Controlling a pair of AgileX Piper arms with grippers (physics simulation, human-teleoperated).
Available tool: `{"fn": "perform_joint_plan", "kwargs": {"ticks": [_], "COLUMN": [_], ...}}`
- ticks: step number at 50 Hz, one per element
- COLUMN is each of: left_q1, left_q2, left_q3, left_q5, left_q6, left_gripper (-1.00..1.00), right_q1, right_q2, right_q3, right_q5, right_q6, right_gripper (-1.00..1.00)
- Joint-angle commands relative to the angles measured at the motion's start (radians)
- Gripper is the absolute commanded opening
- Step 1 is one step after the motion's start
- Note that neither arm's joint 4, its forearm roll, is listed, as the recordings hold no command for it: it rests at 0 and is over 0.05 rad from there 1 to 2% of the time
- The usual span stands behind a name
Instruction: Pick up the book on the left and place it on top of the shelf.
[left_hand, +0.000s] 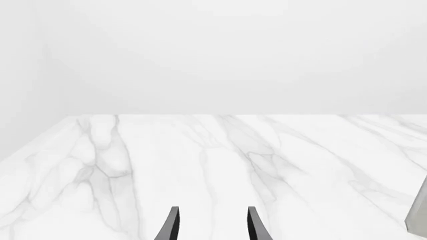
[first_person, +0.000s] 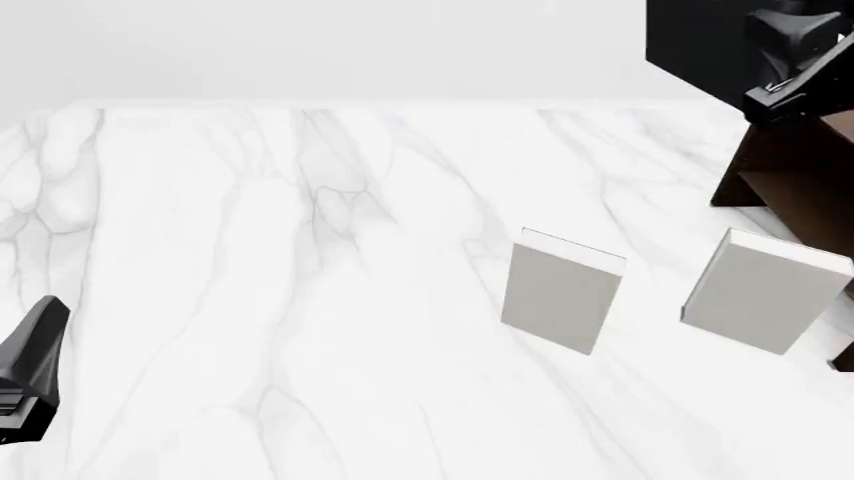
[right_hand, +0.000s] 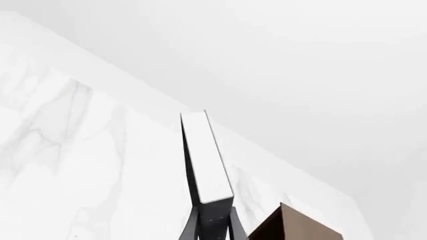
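The black book (first_person: 694, 45) with white page edges (right_hand: 207, 160) hangs in the air at the far right, above the dark brown shelf (first_person: 801, 180). My right gripper (first_person: 781, 60) is shut on the book; in the right wrist view its fingers (right_hand: 193, 227) clamp the book's lower end, with a corner of the shelf top (right_hand: 293, 227) just beside it. My left gripper (first_person: 30, 370) rests low at the near left, far from the book. Its fingertips (left_hand: 172, 225) stand apart with nothing between them.
Two light grey books stand upright on the white marble table: one at centre right (first_person: 561, 290), one further right (first_person: 761, 292) just in front of the shelf. A grey sliver of a book (left_hand: 419, 210) shows at the edge of the left wrist view.
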Motion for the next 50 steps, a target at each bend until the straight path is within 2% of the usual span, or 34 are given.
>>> {"fn": "perform_joint_plan", "kwargs": {"ticks": [1, 11, 13, 26, 50], "left_q1": [0.000, 0.000, 0.000, 0.000, 0.000], "left_q2": [0.000, 0.000, 0.000, 0.000, 0.000], "left_q3": [0.000, 0.000, 0.000, 0.000, 0.000], "left_q5": [0.000, 0.000, 0.000, 0.000, 0.000], "left_q6": [0.000, 0.000, 0.000, 0.000, 0.000], "left_gripper": [1.00, 1.00, 1.00, 1.00, 1.00], "right_q1": [-0.072, -0.154, -0.164, -0.236, -0.348], "right_q2": [-0.076, -0.133, -0.144, -0.188, -0.206], "right_q3": [-0.016, -0.007, -0.018, -0.046, -0.050], "right_q5": [0.066, 0.122, 0.138, 0.199, 0.206], "right_q6": [-0.028, -0.041, -0.030, -0.061, -0.083], "right_gripper": [-1.00, -1.00, -1.00, -1.00, -1.00]}}
